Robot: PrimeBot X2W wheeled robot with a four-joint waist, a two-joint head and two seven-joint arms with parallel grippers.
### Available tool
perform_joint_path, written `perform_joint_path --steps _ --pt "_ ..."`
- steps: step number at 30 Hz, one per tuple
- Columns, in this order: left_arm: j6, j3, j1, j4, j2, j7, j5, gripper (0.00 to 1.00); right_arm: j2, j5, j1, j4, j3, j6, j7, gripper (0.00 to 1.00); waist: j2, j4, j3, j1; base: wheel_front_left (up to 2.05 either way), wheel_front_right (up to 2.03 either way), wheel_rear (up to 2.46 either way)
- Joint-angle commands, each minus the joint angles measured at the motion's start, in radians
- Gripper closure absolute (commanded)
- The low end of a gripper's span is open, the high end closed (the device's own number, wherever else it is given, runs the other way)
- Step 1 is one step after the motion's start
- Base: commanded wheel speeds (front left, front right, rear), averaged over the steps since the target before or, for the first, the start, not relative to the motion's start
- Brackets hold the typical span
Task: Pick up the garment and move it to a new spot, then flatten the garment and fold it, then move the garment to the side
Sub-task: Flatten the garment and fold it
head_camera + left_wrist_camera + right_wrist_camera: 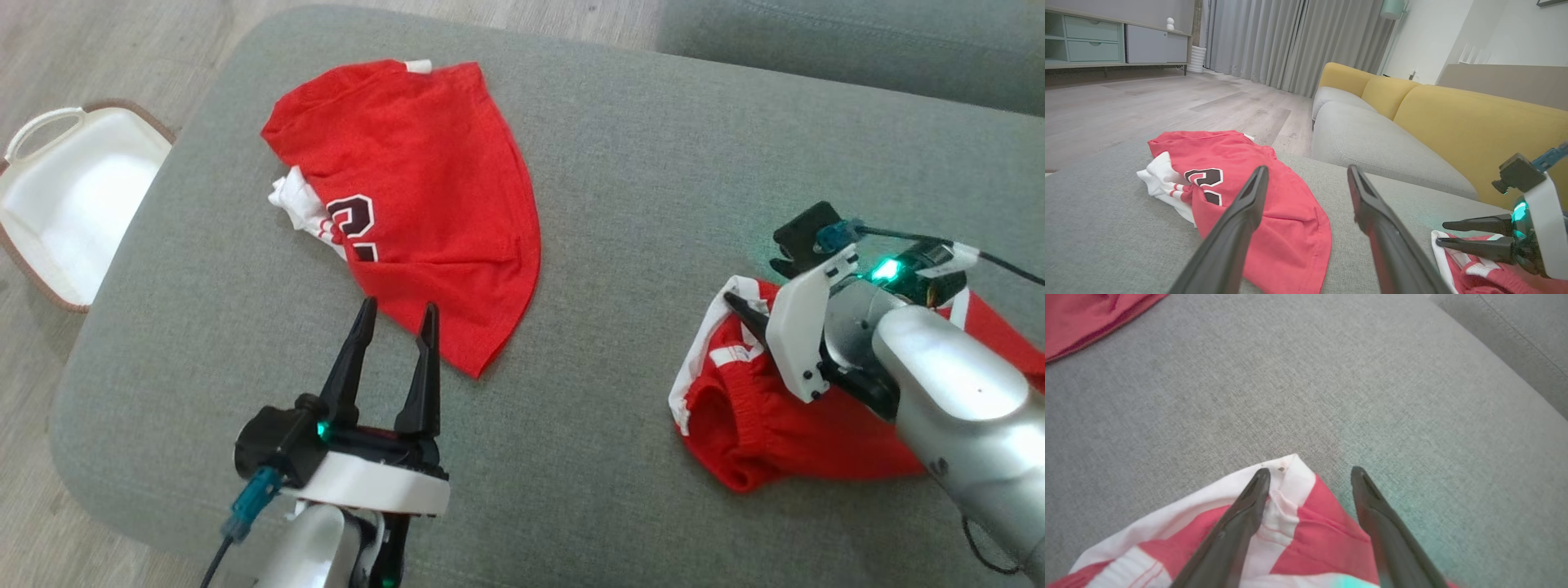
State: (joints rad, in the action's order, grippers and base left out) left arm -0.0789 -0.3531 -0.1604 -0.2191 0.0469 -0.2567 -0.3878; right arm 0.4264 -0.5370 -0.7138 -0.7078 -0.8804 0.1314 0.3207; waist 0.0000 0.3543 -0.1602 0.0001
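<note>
A red garment with a black-and-white number print lies crumpled on the grey ottoman, left of centre. It also shows in the left wrist view. My left gripper hovers open at its near hem, fingers pointing across it with nothing between them. A second red garment with white trim lies bunched at the ottoman's right. My right gripper is open above its white-edged corner, one finger over the cloth and one over bare cushion.
A white tub with a brown rim stands on the wooden floor left of the ottoman. A grey sofa seat with yellow back cushions lies beyond the ottoman's far edge. Bare grey cushion separates the two garments.
</note>
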Motion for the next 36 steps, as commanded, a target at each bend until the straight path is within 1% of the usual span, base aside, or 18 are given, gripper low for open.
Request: perform_joint_path --steps 1,4,5,6,7,10,11,15,20,22,24,25,26,31,34,36 --pt "0.006 0.029 -0.030 0.036 0.003 -0.005 0.001 0.00 0.013 -0.012 -0.025 0.010 -0.015 -0.001 0.008 0.00 0.0000 0.000 -0.006 -0.0001 0.00 0.00 0.00" --pt "0.007 0.024 -0.038 0.039 0.003 -0.005 -0.001 0.00 0.014 -0.049 -0.045 -0.014 -0.047 -0.001 0.032 0.00 0.0000 0.003 -0.019 -0.0001 0.00 0.00 0.00" --pt "0.008 0.023 -0.041 0.040 0.003 -0.005 -0.002 0.00 0.015 -0.065 -0.051 -0.018 -0.056 -0.001 0.038 0.24 0.0000 0.004 -0.022 -0.0001 0.00 0.00 0.00" --pt "0.009 0.021 -0.043 0.040 0.003 -0.005 -0.003 0.00 0.016 -0.078 -0.058 -0.020 -0.066 -0.001 0.040 0.96 0.0000 0.005 -0.024 -0.0001 0.00 0.00 0.00" --pt "0.010 0.019 -0.046 0.040 0.003 -0.005 -0.004 0.00 0.017 -0.089 -0.067 -0.023 -0.074 -0.001 0.038 1.00 0.0000 0.005 -0.026 -0.0001 0.00 0.00 0.00" --pt "0.012 0.015 -0.052 0.040 0.003 -0.005 -0.006 0.00 0.019 -0.118 -0.098 -0.034 -0.076 -0.001 0.006 1.00 0.0000 0.006 -0.032 -0.0001 0.00 0.00 0.00" --pt "0.012 0.016 -0.054 0.038 0.003 -0.005 -0.007 0.00 0.012 -0.137 -0.123 -0.048 -0.055 -0.001 -0.039 1.00 0.0000 0.007 -0.035 -0.0001 0.00 0.00 0.00" --pt "0.014 0.024 -0.057 0.036 0.003 -0.005 -0.008 0.00 0.001 -0.139 -0.191 -0.099 0.005 -0.001 -0.154 1.00 0.0000 0.004 -0.035 -0.0001 0.00 0.00 0.00" --pt "0.014 0.033 -0.060 0.036 0.003 -0.005 -0.006 0.00 -0.021 -0.106 -0.284 -0.207 0.100 -0.001 -0.303 1.00 0.0000 -0.004 -0.032 -0.0001 0.00 0.00 0.00" --pt "0.014 0.035 -0.060 0.037 0.003 -0.005 -0.006 0.00 -0.030 -0.088 -0.307 -0.256 0.119 -0.001 -0.338 1.00 0.0000 -0.008 -0.030 -0.0001 0.00 0.00 0.00" --pt "0.014 0.036 -0.059 0.038 0.003 -0.005 -0.006 0.00 -0.041 -0.070 -0.313 -0.303 0.121 -0.001 -0.348 1.00 0.0000 -0.011 -0.027 -0.0001 0.00 0.00 0.00" --pt "0.014 0.036 -0.058 0.039 0.003 -0.005 -0.005 0.00 -0.048 -0.062 -0.311 -0.323 0.117 -0.001 -0.354 0.77 0.0000 -0.013 -0.026 -0.0001 0.00 0.00 0.00" --pt "0.014 0.036 -0.058 0.039 0.003 -0.005 -0.005 0.00 -0.054 -0.058 -0.305 -0.340 0.115 -0.001 -0.363 0.00 0.0000 -0.015 -0.026 -0.0001 0.00 0.00 0.00" --pt "0.016 0.039 -0.058 0.042 0.003 -0.005 -0.004 0.00 -0.083 -0.057 -0.279 -0.386 0.114 -0.001 -0.410 0.00 0.0000 -0.029 -0.028 -0.0001 0.00 0.00 0.00" --pt "0.018 0.053 -0.061 0.044 0.003 -0.005 0.003 0.00 -0.107 -0.069 -0.273 -0.400 0.137 -0.001 -0.483 0.00 0.0000 -0.052 -0.026 -0.0001 0.00 0.00 0.00" --pt "0.018 0.067 -0.062 0.047 0.003 -0.005 0.009 0.00 -0.118 -0.047 -0.273 -0.398 0.140 -0.001 -0.540 0.00 0.0000 -0.074 -0.023 -0.0001 0.00 0.00 0.00"
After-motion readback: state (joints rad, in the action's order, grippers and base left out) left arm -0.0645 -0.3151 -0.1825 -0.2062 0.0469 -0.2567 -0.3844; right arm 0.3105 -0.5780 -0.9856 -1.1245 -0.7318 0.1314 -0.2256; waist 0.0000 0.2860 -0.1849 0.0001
